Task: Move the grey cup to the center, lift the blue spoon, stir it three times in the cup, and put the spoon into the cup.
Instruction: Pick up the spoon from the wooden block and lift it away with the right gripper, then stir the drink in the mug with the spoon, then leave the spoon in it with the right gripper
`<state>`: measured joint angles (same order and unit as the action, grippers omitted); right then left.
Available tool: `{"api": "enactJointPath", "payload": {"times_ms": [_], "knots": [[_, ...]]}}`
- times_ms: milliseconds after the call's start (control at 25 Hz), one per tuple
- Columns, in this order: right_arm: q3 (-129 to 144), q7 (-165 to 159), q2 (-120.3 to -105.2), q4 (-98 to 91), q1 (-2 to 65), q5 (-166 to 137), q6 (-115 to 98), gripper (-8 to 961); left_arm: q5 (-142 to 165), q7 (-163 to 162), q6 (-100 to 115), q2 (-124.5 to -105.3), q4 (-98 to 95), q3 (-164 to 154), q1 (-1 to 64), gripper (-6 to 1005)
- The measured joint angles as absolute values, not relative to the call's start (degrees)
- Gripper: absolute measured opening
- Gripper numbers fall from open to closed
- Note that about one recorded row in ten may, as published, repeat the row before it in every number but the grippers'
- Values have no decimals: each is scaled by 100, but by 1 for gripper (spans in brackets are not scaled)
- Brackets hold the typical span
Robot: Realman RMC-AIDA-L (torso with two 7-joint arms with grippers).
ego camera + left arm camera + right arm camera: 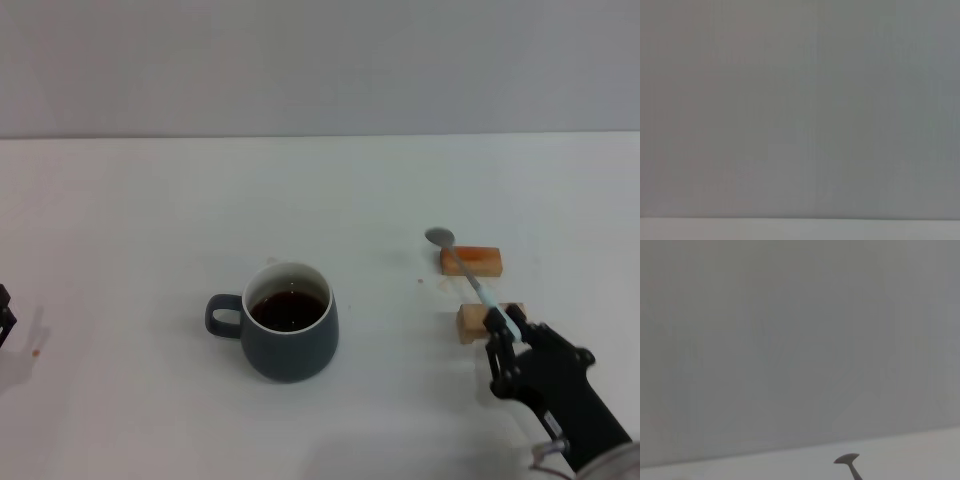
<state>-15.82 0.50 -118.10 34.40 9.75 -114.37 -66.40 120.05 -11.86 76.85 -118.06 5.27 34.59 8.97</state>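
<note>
White and matte, the worktop (150, 220) ran back to a plain grey wall (320, 60). The grey cup (287, 323) stood near its middle, handle toward the robot's left, dark liquid inside. To the right, the blue spoon (470, 275) lay across two wooden blocks (471, 261), its bowl beyond the far one. The right end effector (507, 332) was clenched on the spoon's pale handle by the near block. The left end effector (5, 315) sat at the worktop's left edge; whether it was clenched could not be told.
</note>
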Motion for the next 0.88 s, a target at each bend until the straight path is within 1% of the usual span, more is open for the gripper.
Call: {"api": "enactJointPath", "payload": {"times_ms": [40, 80, 200, 280, 320, 400, 480, 600, 640, 720, 800, 880], "knots": [[-1584, 108, -11770, 3531, 1042, -11443, -6643, 164, 12005, -1186, 7683, -11808, 528, 3460, 901, 855], [-1584, 108, -11770, 3531, 1042, -11443, -6643, 164, 12005, -1186, 7682, -11808, 527, 3461, 904, 855], [-1618, 363, -11640, 3865, 1227, -11447, -6618, 164, 12005, -1187, 7680, -11810, 527, 3462, 907, 855], [-1682, 473, -11505, 4173, 1365, -11447, -6496, 163, 12005, -1186, 7675, -11811, 527, 3463, 911, 855], [-1747, 503, -11400, 4405, 1476, -11451, -6336, 163, 12006, -1187, 7672, -11812, 528, 3463, 914, 855], [-1864, 636, -11236, 4774, 1648, -11466, -6049, 163, 12007, -1186, 7663, -11813, 527, 3463, 914, 855], [-2020, 923, -11133, 5133, 1786, -11517, -5774, 163, 12009, -1184, 7662, -11817, 534, 3460, 914, 855], [-2563, 1510, -11029, 5811, 1911, -11704, -4964, 163, 12007, -1183, 7662, -11821, 548, 3458, 918, 855], [-2780, 1637, -11019, 6008, 1932, -11805, -4659, 163, 12007, -1180, 7662, -11821, 548, 3457, 921, 855], [-3312, 1767, -11058, 6380, 1922, -12186, -3949, 163, 12006, -1158, 7665, -11821, 548, 3455, 923, 855], [-3852, 1792, -11141, 6745, 1865, -12618, -3142, 163, 12005, -1150, 7674, -11820, 555, 3455, 922, 855], [-4440, 1793, -11291, 7134, 1773, -13077, -2175, 163, 12006, -1152, 7685, -11818, 560, 3469, 915, 855]]}}
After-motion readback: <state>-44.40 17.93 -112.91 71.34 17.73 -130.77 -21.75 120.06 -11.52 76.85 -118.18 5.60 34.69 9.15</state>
